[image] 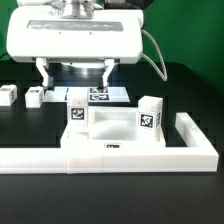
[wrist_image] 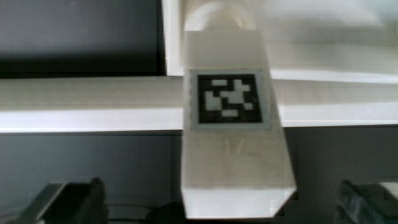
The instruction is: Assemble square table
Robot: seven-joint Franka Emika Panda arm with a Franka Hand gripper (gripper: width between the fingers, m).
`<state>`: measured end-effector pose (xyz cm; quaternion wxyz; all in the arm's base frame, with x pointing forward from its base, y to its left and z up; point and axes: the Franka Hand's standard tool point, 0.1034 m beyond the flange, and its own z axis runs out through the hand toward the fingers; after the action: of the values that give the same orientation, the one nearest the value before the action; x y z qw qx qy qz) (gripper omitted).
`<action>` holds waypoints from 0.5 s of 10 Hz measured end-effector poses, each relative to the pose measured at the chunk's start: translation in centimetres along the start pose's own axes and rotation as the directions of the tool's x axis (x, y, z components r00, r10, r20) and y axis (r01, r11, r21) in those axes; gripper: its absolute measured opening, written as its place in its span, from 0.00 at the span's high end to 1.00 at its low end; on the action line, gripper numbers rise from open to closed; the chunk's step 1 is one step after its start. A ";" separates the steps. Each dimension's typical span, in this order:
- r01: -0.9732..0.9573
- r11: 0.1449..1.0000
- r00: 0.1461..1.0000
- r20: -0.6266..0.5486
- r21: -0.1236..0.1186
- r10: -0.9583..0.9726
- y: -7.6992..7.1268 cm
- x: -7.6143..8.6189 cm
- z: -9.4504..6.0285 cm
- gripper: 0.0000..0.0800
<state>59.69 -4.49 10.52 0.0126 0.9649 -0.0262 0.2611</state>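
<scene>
The white tabletop (image: 112, 150) lies in the corner of the L-shaped wall. Two tagged legs stand upright on it, one at the exterior view's left (image: 75, 109) and one at its right (image: 150, 114). Two loose tagged legs (image: 9, 95) (image: 35, 95) lie on the table at the far left. My gripper (image: 75, 80) hangs open behind and above the left upright leg. In the wrist view a tagged leg (wrist_image: 226, 100) runs toward the camera and its near end sits between my spread fingers (wrist_image: 71, 200). There is a gap on each side. My gripper (wrist_image: 222, 205) holds nothing.
The long low L-shaped wall (image: 195, 138) runs along the front and up the exterior view's right. The marker board (image: 100, 96) lies flat behind the tabletop, under the gripper. The table surface is black.
</scene>
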 end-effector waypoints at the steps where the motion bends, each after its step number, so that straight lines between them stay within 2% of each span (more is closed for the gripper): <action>1: -0.002 1.000 0.999 0.044 0.012 0.001 -0.2 -0.1 0.1 0.19; 2: -0.003 1.000 0.999 0.044 0.012 0.003 -0.1 0.2 0.0 0.19; 3: -0.006 1.000 0.996 0.092 0.021 0.004 -0.1 -0.2 0.4 0.19; 4: -0.014 0.999 0.983 0.184 0.041 0.007 -0.1 -0.6 0.8 0.19; 5: -0.019 0.999 0.976 0.219 0.051 0.008 0.0 -0.2 0.9 0.19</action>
<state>59.95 -4.50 9.61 -0.0174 0.9876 -0.0271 0.1538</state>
